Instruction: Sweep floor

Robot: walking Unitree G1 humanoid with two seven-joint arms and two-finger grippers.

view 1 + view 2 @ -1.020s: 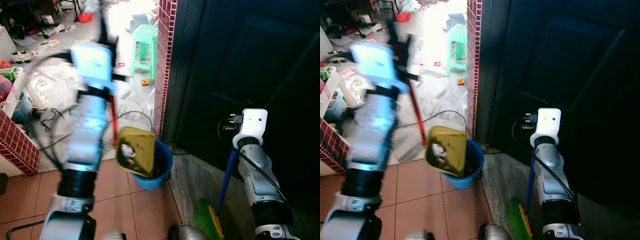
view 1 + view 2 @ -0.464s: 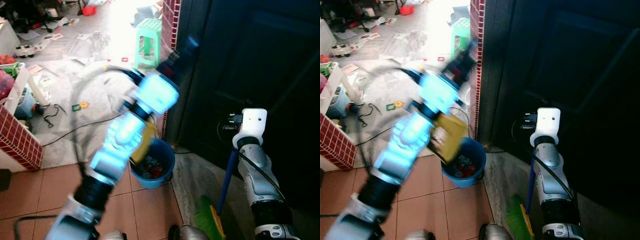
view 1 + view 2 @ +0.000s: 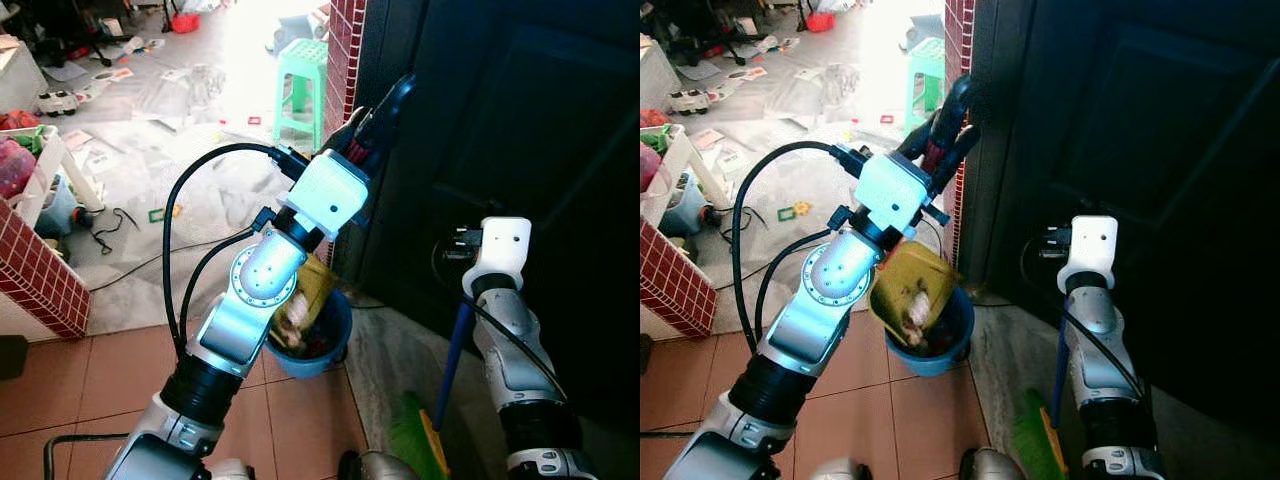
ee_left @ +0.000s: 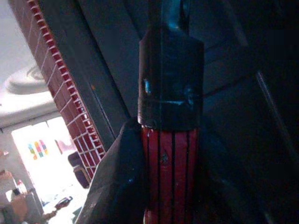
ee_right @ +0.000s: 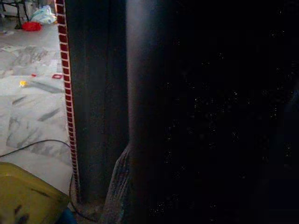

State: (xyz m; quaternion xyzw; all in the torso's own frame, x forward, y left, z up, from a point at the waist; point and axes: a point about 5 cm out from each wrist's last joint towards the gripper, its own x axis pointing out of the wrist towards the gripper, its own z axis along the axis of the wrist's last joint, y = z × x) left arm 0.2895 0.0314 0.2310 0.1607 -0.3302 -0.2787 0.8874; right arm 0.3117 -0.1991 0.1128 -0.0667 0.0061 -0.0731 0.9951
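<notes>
A: broom? right claw?
B: green broom head bottom centre, blue handle running up beside right arm; right gripper grip state can't tell

A: left?
B: left gripper upper centre, fingers clamped on red dustpan handle. yellow dustpan tilted over blue bucket mid-frame, debris in pan, by brick pillar. green stool beyond, top

Dark door, brick pillar, perhaps marble floor.
</notes>
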